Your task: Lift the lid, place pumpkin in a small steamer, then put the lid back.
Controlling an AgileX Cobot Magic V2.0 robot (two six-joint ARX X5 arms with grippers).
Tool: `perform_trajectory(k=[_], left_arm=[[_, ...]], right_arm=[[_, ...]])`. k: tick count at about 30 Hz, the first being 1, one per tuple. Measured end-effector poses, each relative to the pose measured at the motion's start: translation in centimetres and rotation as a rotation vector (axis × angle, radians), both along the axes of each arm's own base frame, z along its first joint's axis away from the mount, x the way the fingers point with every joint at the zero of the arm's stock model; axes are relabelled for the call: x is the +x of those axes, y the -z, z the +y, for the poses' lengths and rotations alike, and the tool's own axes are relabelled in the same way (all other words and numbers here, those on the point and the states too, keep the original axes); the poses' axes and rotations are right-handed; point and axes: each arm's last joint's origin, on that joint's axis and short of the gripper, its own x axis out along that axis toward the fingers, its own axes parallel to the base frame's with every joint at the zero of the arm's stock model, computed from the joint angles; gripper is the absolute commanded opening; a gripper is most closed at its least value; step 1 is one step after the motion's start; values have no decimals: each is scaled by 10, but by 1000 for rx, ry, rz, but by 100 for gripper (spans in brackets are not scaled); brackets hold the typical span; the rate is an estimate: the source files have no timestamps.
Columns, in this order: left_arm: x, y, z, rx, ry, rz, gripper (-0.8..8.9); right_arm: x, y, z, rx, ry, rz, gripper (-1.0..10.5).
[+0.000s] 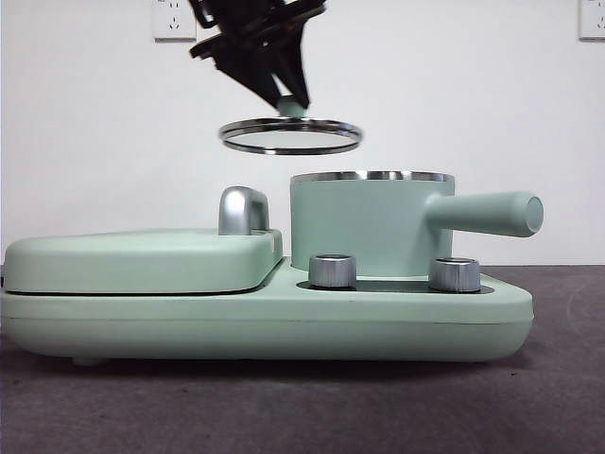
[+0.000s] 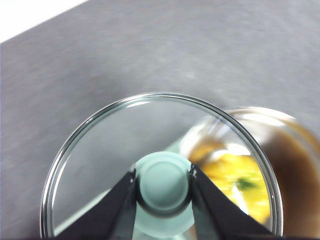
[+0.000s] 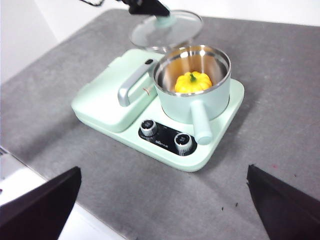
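Note:
My left gripper (image 1: 291, 102) is shut on the mint-green knob (image 2: 163, 181) of the glass lid (image 1: 290, 137). It holds the lid in the air, above and a little to the left of the small steamer (image 1: 371, 225). The lid also shows in the left wrist view (image 2: 125, 145) and the right wrist view (image 3: 167, 29). The yellow pumpkin (image 3: 192, 82) with its green stem sits inside the open steamer (image 3: 200, 100); through the glass it shows in the left wrist view (image 2: 240, 187). My right gripper (image 3: 162, 200) is open and empty, high above the table's near side.
The steamer stands on a mint-green cooker base (image 1: 284, 322) with two steel dials (image 1: 333, 270). A wide flat griddle cover (image 1: 132, 260) with a chrome handle (image 1: 242, 210) lies to its left. The steamer's side handle (image 1: 492, 214) sticks out to the right. Grey tabletop (image 3: 280, 90) surrounds the cooker.

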Motion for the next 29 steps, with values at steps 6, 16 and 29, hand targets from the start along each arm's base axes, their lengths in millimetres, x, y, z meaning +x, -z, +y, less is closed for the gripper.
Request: perform_trajectory(k=[6,16,29], left_arm=[[-24,0,-34,1,102,0,11],[-32,17,-58,42,177,18,11],[-22,33,-67,52,184,23,11]], right_arm=[[-3,3,-2,17,4,-9,528],[0,7,0,3,12,8,528],[0,7,0,24,24,24,528]])
